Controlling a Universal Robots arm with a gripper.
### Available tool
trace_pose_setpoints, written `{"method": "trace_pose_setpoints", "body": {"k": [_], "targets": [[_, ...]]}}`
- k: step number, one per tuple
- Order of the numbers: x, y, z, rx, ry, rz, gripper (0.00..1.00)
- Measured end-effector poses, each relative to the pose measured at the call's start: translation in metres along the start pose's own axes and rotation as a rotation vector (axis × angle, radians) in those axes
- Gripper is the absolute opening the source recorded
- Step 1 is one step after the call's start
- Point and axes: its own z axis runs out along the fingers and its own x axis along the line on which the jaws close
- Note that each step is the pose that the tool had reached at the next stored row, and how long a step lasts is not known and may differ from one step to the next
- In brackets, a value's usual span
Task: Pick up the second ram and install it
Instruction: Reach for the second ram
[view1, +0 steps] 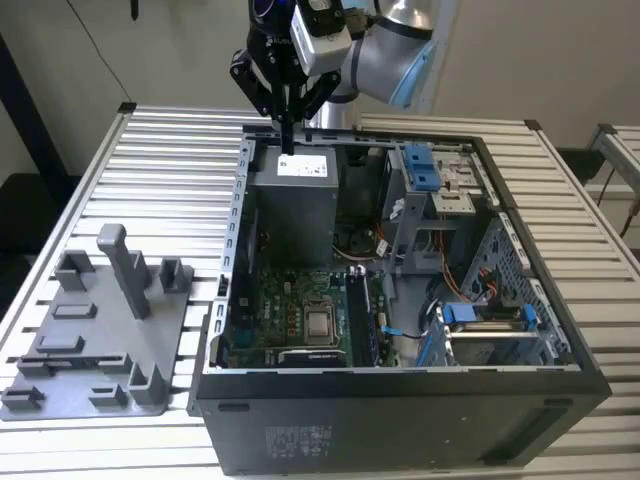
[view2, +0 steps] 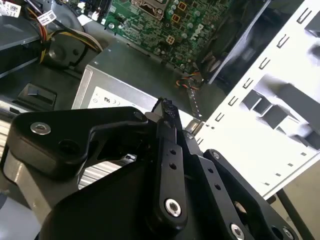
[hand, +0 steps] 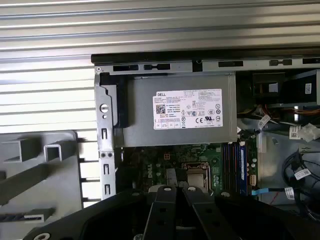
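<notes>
On tabletop (view1: 170, 150), open computer case (view1: 400, 420), motherboard (hand: 150, 167) inside. Under me, power supply (hand: 175, 110). My end effector (view1: 287, 145) pressed together, empty. Apparent second ram (hand: 243, 165) upright on board, unconfirmed. Risk: descending closed, I strike case rim or power supply.

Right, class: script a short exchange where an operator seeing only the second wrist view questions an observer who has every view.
Operator: Where am I hovering?
Observer: In the exterior view, the gripper hangs over the power supply, at its far edge, by the computer case far wall.
Operator: Where does memory plug in?
Observer: In the first wrist view, the memory slots run alongside the processor socket.
</notes>
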Motion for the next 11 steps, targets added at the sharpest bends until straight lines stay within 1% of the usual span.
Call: {"method": "trace_pose_setpoints", "body": {"k": [2, 3, 5, 11], "targets": [[0.0004, 0.0, 0.0001, 0.0001, 0.0003, -0.003, 0.11], [0.0024, -0.0002, 0.0001, 0.0, 0.0003, -0.005, 0.11], [0.009, -0.0006, 0.0, 0.0, 0.0004, -0.007, 0.11], [0.0316, -0.0022, -0.0001, -0.0002, 0.0006, -0.013, 0.11]]}}
